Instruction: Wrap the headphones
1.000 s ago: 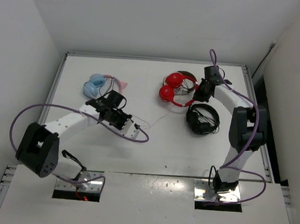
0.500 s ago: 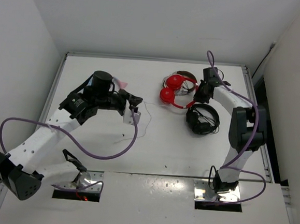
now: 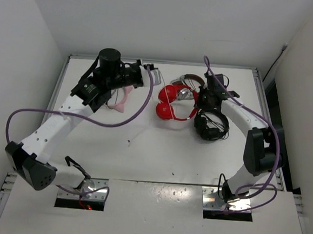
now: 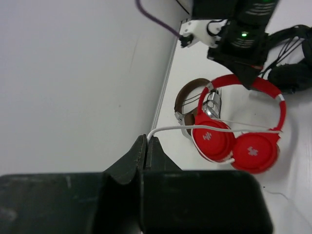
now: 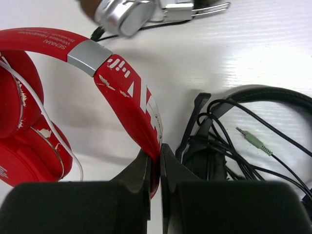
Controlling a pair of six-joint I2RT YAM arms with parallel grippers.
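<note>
The red headphones (image 3: 174, 103) are held up over the back middle of the table, ear cups (image 4: 234, 144) side by side. My right gripper (image 3: 200, 100) is shut on their red headband (image 5: 127, 92), low on the right side, with the jaws pinching the band (image 5: 155, 152). My left gripper (image 3: 153, 74) is raised at the back, left of the headphones, shut (image 4: 147, 140) on the thin white cable (image 4: 195, 127). The cable runs taut from its tips across the ear cups.
Black headphones (image 3: 210, 125) with a tangled black cable (image 5: 229, 141) lie just right of the red ones. Brown-and-silver headphones (image 3: 191, 79) lie behind them, against the back wall. A pink item (image 3: 121, 100) sits under the left arm.
The left arm swung up from the left middle of the table to the back, pulling the cable with it. The right gripper and the red headphones shifted left and slightly nearer.
</note>
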